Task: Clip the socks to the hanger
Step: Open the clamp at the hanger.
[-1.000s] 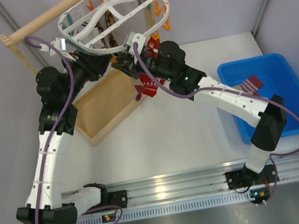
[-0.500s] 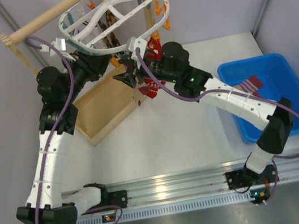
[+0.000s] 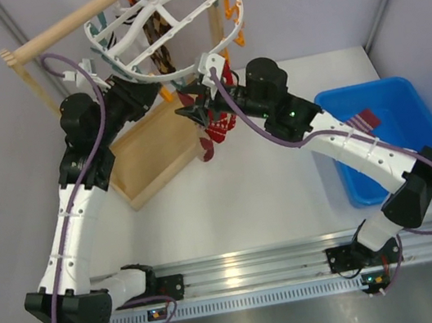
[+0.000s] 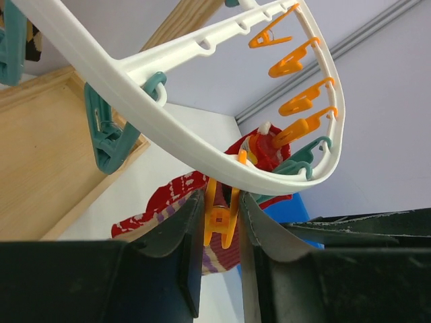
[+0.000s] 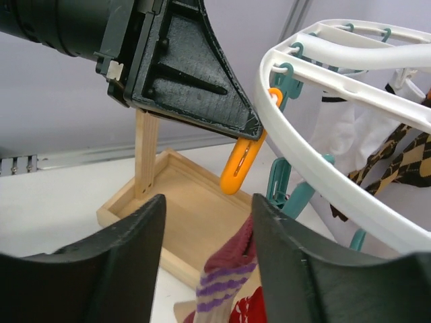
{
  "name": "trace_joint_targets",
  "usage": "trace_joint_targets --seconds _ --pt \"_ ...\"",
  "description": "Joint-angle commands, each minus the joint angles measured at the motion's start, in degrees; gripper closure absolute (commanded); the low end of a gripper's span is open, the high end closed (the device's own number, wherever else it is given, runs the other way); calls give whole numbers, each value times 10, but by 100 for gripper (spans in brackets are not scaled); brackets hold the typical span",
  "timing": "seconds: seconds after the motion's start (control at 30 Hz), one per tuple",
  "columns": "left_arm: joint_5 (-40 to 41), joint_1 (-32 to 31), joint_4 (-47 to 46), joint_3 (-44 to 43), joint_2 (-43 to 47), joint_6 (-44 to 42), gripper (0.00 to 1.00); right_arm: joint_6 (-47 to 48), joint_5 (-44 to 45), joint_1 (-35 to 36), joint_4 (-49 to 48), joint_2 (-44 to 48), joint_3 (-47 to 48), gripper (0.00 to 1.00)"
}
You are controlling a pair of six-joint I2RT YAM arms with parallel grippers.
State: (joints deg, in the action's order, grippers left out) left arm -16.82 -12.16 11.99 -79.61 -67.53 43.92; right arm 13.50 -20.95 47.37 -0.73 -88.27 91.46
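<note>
The white oval hanger (image 3: 119, 66) hangs from the wooden rod, with orange and teal clips round its rim. My left gripper (image 3: 161, 93) is shut on one orange clip (image 4: 219, 222) under the near rim (image 4: 168, 134), a finger on each side of it. My right gripper (image 3: 190, 106) sits just below that clip (image 5: 241, 165), jaws wide apart. A sock, red with white pattern and a striped maroon cuff (image 5: 225, 276), hangs against its right finger (image 5: 296, 269), below the clip's tip. The sock also shows behind the clip in the left wrist view (image 4: 151, 205) and in the top view (image 3: 215, 128).
A wooden rack with rod (image 3: 69, 24) and tray (image 3: 149, 160) stands under the hanger. A brown patterned sock (image 3: 156, 43) hangs on the hanger. A blue bin (image 3: 406, 109) at right holds a striped sock (image 3: 363, 120). Teal clips (image 4: 108, 134) dangle nearby.
My right arm has moved a short way on the level, close under the orange clip. The hanger has tilted a little. My left gripper stays on the clip.
</note>
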Motion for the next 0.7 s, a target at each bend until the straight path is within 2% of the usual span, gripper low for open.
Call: trace_joint_targets --seconds 0.0,0.1,0.23,0.27,0.33,0.4,0.47,0.53,0.57,0.6,0.63,0.67 --pt "35 1 -7 -23 -5 32 100 4 -14 -14 -5 24 0 49" --pt "35 1 -4 -28 -6 35 100 0 -28 -32 21 38 -1 55" --pt "28 2 -11 -27 -8 30 100 -17 -75 -90 106 63 8 54" --pt "21 1 -16 -21 -7 28 100 -17 -111 -129 149 77 11 51" --pt "14 2 -30 -15 -3 21 100 -11 -148 -172 199 92 6 38" --pt "1 2 -39 -8 -2 18 100 13 -187 -241 268 123 -8 26" --pt "-6 2 -48 -3 0 12 100 75 -210 -313 328 159 -31 13" --pt "-10 2 -47 -3 0 7 100 111 -221 -373 393 181 -71 9" --pt "-10 2 -48 -2 2 6 100 135 -241 -449 409 200 -88 9" --pt "-11 1 -49 -2 5 6 100 153 -254 -496 457 204 -101 8" --pt "-12 1 -49 -2 5 -1 100 217 -263 -531 486 205 -115 9" --pt "-12 1 -50 -3 6 -3 100 251 -269 -594 513 198 -119 9"
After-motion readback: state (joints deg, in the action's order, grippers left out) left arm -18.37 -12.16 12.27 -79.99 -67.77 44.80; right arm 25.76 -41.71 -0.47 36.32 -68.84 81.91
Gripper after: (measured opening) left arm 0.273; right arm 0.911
